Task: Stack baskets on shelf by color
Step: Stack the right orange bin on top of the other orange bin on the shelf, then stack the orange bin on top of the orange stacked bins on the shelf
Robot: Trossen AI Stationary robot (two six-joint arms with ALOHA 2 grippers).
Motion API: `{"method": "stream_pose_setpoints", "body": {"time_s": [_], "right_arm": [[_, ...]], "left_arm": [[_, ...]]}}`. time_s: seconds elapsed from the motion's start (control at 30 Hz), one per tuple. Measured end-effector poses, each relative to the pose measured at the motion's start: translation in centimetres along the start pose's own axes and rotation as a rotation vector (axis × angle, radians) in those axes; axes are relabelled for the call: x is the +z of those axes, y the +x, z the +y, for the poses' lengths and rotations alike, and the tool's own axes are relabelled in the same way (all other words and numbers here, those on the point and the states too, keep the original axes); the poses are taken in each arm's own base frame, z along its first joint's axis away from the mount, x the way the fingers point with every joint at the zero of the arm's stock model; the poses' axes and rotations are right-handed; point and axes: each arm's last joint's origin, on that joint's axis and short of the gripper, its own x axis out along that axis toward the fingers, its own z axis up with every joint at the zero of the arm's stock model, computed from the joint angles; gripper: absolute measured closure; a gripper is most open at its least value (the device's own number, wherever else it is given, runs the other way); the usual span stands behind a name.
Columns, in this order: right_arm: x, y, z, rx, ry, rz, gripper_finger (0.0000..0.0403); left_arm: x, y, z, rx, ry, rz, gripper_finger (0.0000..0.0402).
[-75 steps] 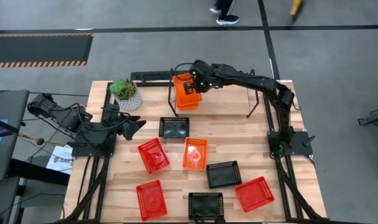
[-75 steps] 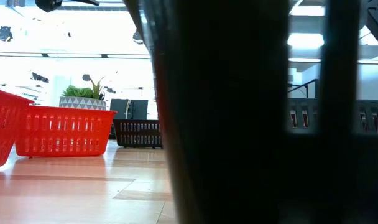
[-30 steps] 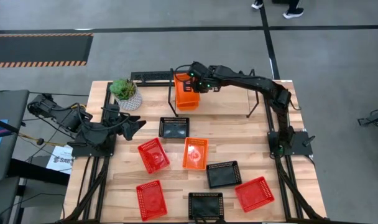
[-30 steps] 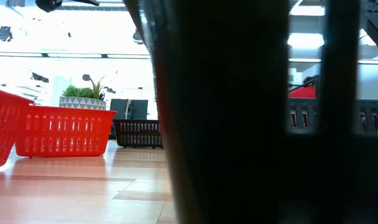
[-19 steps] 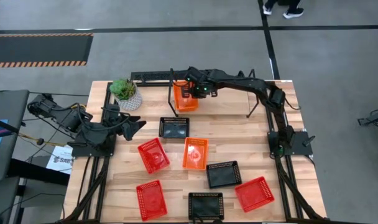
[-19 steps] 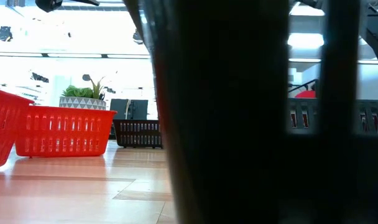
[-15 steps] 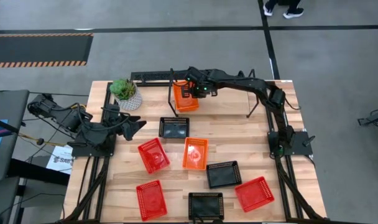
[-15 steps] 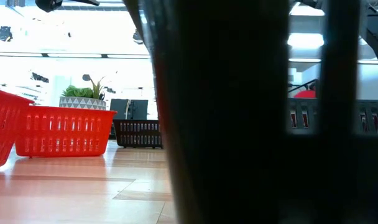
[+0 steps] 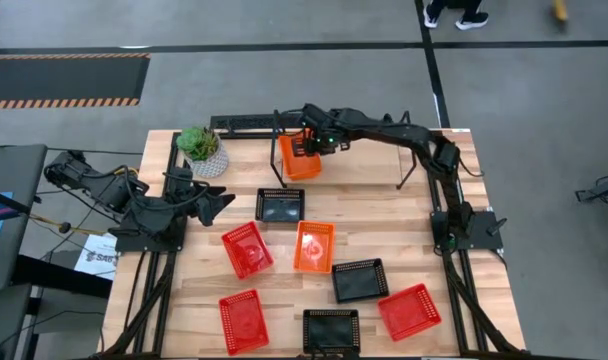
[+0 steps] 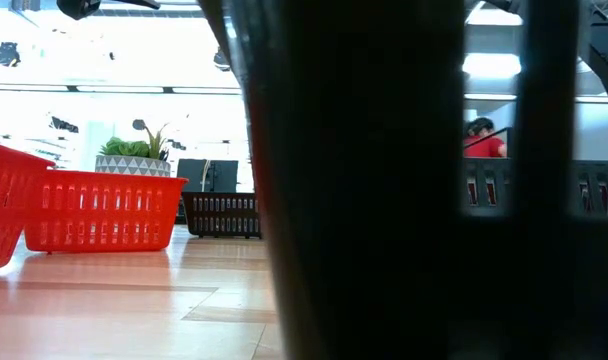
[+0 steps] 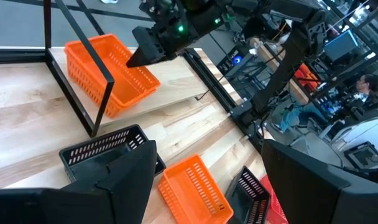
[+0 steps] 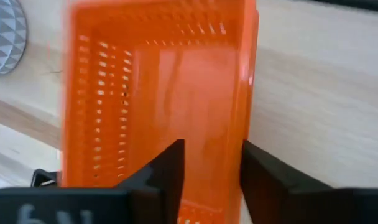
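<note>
— Judging by the high view, how far along is the stacking?

— Barely begun, I'd say. One orange basket sits at the shelf's left end, near the plant pot. Whether another lies nested under it, I cannot tell.

— And the right gripper?

— It hovers at that basket's right rim. The claw is opening and letting go of the rim.

— What is left?

— Most of it. A second orange basket, three red baskets and three black baskets lie spread over the tabletop, none stacked.

— The other arm?

— The left gripper waits at the table's left edge, claw spread wide and holding nothing.
</note>
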Motion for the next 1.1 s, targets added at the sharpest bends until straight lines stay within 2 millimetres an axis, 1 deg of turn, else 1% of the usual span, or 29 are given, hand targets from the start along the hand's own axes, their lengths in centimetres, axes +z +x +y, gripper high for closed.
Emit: {"method": "stream_pose_setpoints", "body": {"time_s": [0.17, 0.3, 0.37, 0.43, 0.53, 0.6, 0.73, 0.87, 0.97, 1.03, 1.1], "right_arm": [[0.7, -1.3, 0.6, 0.021, -0.035, -0.022, 0.0184], [1.2, -2.9, 0.5, -0.006, -0.107, -0.001, 0.0172], [0.7, -3.8, 0.4, -0.055, -0.189, 0.056, 0.0171], [-0.4, -4.9, 0.5, -0.104, -0.257, 0.122, 0.0171], [-3.5, -6.4, 1.3, -0.169, -0.339, 0.232, 0.0171], [-5.9, -7.2, 2.3, -0.204, -0.403, 0.27, 0.0171], [-10.8, -8.9, 4.6, -0.223, -0.475, 0.271, 0.0171], [-15.7, -10.1, 6.4, -0.251, -0.468, 0.253, 0.0174], [-18.8, -10.7, 6.8, -0.292, -0.439, 0.253, 0.0179], [-20.7, -10.4, 6.8, -0.325, -0.405, 0.258, 0.0182], [-22.4, -10.0, 6.3, -0.365, -0.369, 0.273, 0.0184]], "left_arm": [[0.0, 0.0, 0.0, 0.0, 0.001, 0.0, 0.0123], [0.0, 0.0, 0.0, 0.0, 0.001, 0.001, 0.0123], [0.0, 0.0, 0.0, 0.0, 0.0, 0.001, 0.0123], [0.0, 0.0, 0.0, 0.0, 0.001, 0.001, 0.0123], [0.0, 0.0, 0.0, 0.0, 0.0, 0.001, 0.0123], [0.0, 0.0, 0.0, 0.0, 0.0, 0.001, 0.0123], [0.0, 0.0, 0.0, 0.002, 0.0, -0.004, 0.0123], [0.0, 0.0, 0.0, -0.004, -0.004, 0.009, 0.0123], [-0.1, 0.0, 0.0, -0.016, -0.004, 0.038, 0.0123], [-0.2, 0.0, -0.1, -0.022, -0.004, 0.052, 0.0123], [-0.2, 0.0, -0.1, -0.029, -0.004, 0.068, 0.0123]]}}
